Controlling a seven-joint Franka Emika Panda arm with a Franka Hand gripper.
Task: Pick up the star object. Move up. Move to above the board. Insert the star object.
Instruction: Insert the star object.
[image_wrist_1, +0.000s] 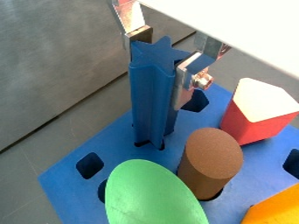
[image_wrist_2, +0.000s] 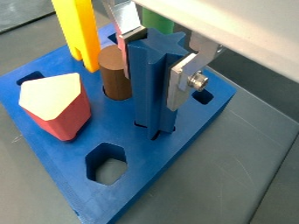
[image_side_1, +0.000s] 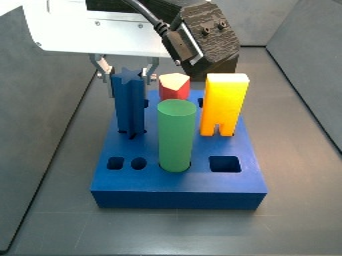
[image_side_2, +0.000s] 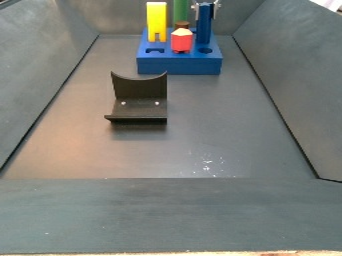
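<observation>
On the dull grey surface (image_side_2: 201, 140), the flat, smooth royal-blue board (image_side_1: 181, 187) with shaped cut-outs carries the tall, ridged dark blue star object (image_wrist_2: 149, 83) upright in its hole, the tool (image_wrist_2: 156, 54) pinching its top between silver plates.

Blue star object (image_wrist_2: 149, 83) upright in board (image_wrist_2: 198, 144) (tool (image_wrist_2: 158, 52) astride).

Far at twelve o'clock, gripper (image_side_2: 205, 5) over star object (image_side_2: 205, 25) upright on board (image_side_2: 160, 66); fixture (image_side_2: 136, 98) centre-left.
</observation>
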